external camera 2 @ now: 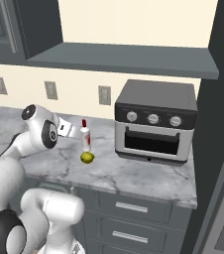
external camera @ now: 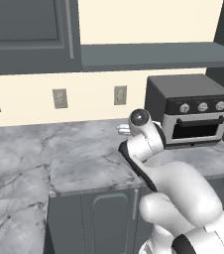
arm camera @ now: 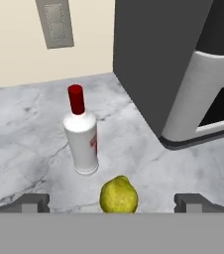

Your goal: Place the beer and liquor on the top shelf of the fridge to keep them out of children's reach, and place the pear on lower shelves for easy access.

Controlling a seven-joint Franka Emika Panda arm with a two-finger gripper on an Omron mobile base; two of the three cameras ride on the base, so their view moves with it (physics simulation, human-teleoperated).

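Wide-open tool (arm camera: pixel 111 202) poised over pear (arm camera: pixel 119 195) on marble tabletop (arm camera: pixel 29 139), liquor (arm camera: pixel 82 136) upright just behind, apt to topple if brushed by a finger during the closing approach.

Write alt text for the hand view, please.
A whitish, red-capped liquor bottle stands upright on a grey marble counter, with a yellow-green pear just in front of it, between the open hand's fingertips. A toaster oven sits to the right, a wall outlet behind.
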